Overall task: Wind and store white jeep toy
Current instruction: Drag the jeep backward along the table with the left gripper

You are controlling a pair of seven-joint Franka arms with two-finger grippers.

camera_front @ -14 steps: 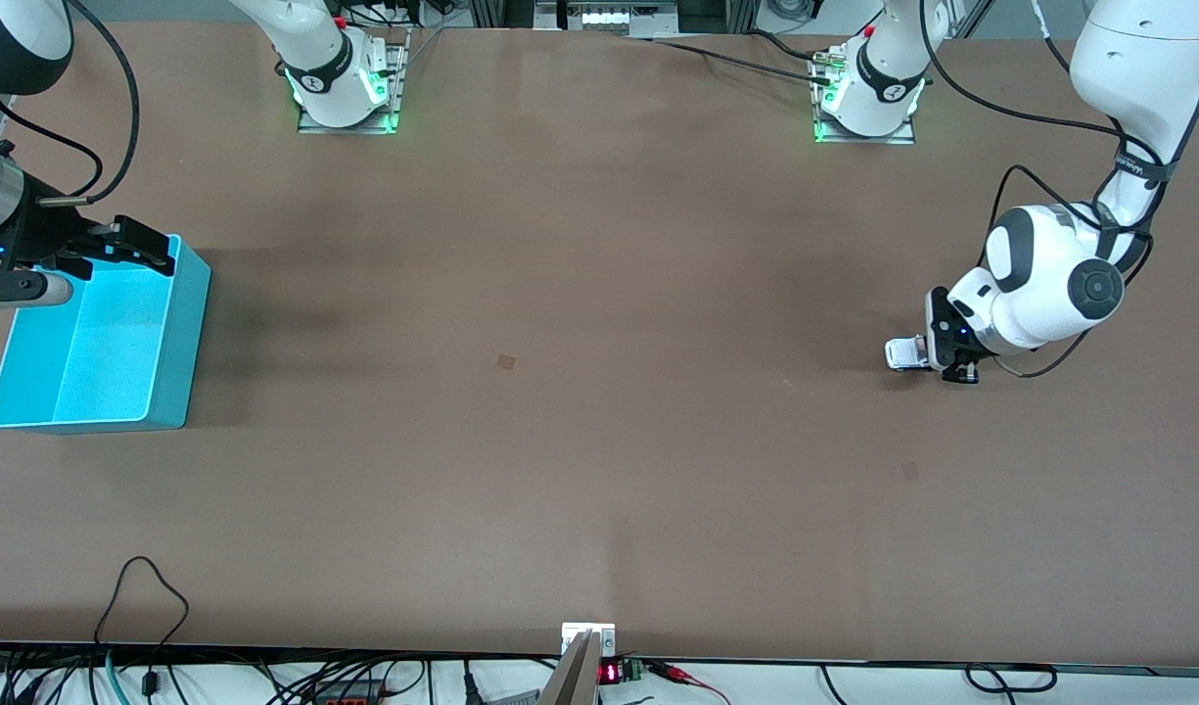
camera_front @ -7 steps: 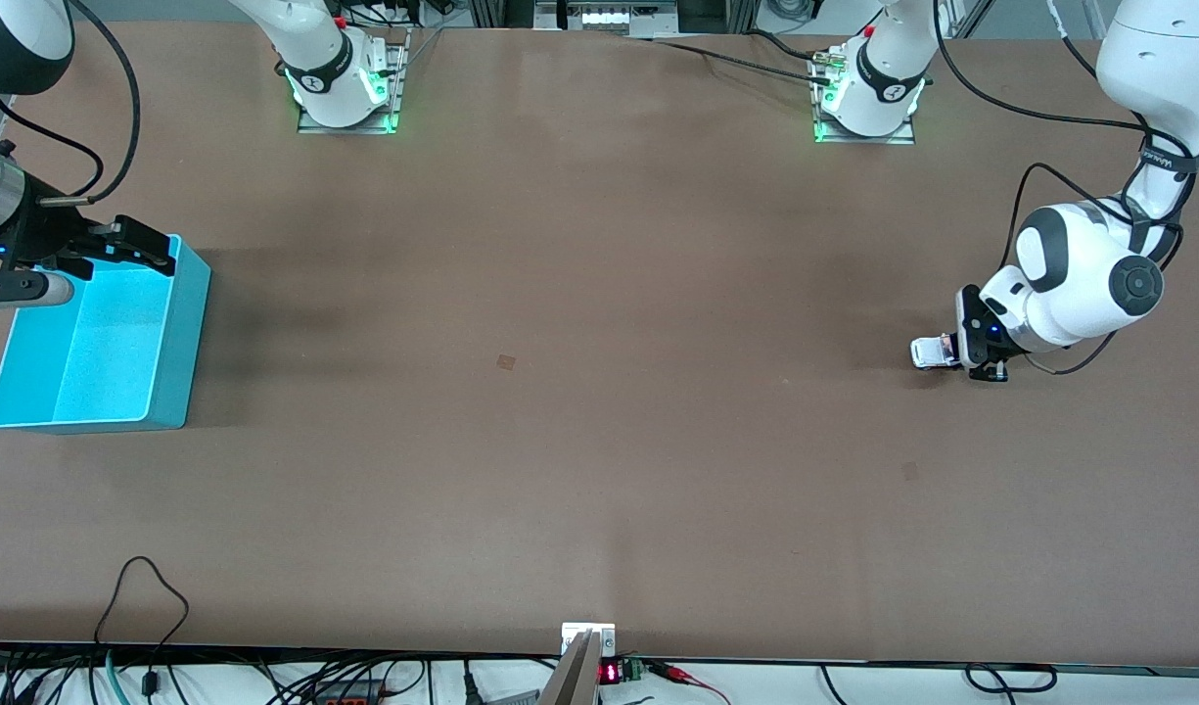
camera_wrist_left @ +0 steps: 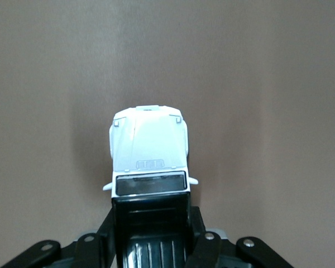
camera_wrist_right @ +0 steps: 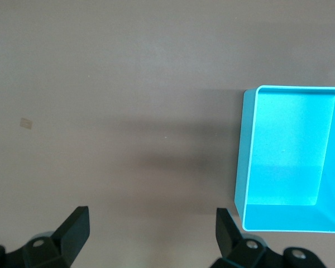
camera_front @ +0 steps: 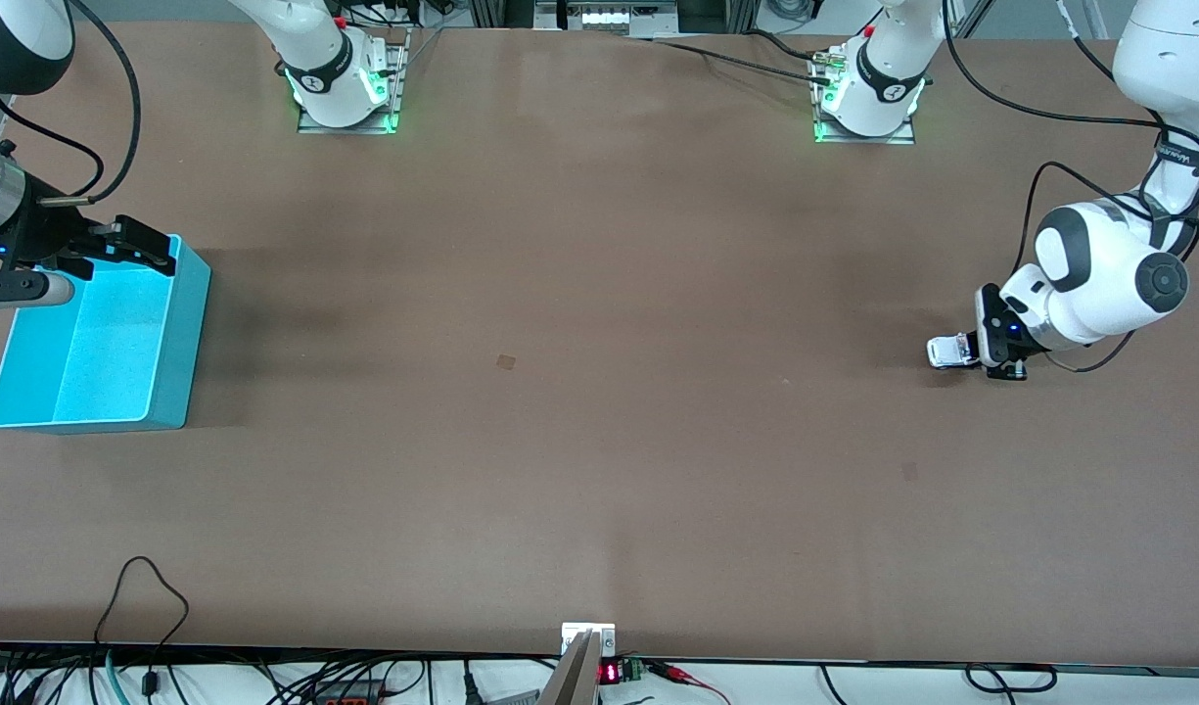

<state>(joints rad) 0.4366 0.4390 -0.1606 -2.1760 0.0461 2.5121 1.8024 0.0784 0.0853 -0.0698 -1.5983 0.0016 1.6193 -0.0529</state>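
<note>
The white jeep toy (camera_front: 949,352) has its wheels on the brown table, toward the left arm's end. My left gripper (camera_front: 993,349) is shut on its black rear part, with the white hood pointing toward the right arm's end. In the left wrist view the jeep (camera_wrist_left: 149,146) sticks out ahead of the left gripper (camera_wrist_left: 151,237), and a finger presses on each side of the black rear part. My right gripper (camera_front: 119,250) is open and empty, up in the air over the rim of the blue bin (camera_front: 180,333). In the right wrist view the right gripper (camera_wrist_right: 152,220) is wide open over bare table beside the bin (camera_wrist_right: 241,167).
The blue bin holds nothing. A small square mark (camera_front: 506,361) lies on the table about midway between bin and jeep. The arm bases (camera_front: 345,88) stand along the edge farthest from the front camera. Cables (camera_front: 149,587) run along the nearest edge.
My left gripper has drawn the jeep along the table toward the left arm's end. The right arm has not moved.
</note>
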